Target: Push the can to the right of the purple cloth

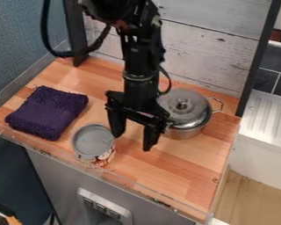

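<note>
Can (93,141) near purple cloth (47,112), prob. lidded, contents hidden; pot (187,132) w/ lid (189,113) on; jaws apart btwn can & pot.

We find the black claw (133,139) hanging over the wooden worktop (184,173), its two fingers parted. Just beside it, on the view's left, we record an upright can (93,141) with a grey top; whether finger and can touch, we cannot determine. Farther left of the claw we note the folded purple cloth (47,112), apart from the can. To the claw's right and slightly behind it, we log a lidded metal pot (185,113). Behind the claw we observe a whitewashed plank wall (210,48); well apart, at far right, a ridged white surface (269,115).
</note>
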Motion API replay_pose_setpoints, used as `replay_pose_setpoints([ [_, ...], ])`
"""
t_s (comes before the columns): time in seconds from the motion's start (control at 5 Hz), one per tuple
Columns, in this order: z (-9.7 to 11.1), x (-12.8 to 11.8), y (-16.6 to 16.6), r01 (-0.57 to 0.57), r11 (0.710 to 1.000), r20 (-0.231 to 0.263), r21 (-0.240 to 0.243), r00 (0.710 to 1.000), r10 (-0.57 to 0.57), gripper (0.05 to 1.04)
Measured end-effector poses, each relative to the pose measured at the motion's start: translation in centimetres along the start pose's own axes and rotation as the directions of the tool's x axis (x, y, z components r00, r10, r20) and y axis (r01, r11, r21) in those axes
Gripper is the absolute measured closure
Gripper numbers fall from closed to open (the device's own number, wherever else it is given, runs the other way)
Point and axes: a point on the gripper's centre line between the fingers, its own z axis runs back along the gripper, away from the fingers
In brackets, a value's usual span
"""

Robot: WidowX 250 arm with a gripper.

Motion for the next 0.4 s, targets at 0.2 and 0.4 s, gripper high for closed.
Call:
replay_pose_setpoints([
  [0.2,-0.1,-0.3,1.2,-0.05,0.999,-0.014,0.013,0.999,0.05,0.083],
  [0.4,-0.2,-0.7,2.3,-0.092,0.996,-0.034,0.011,0.995,0.092,0.083],
])
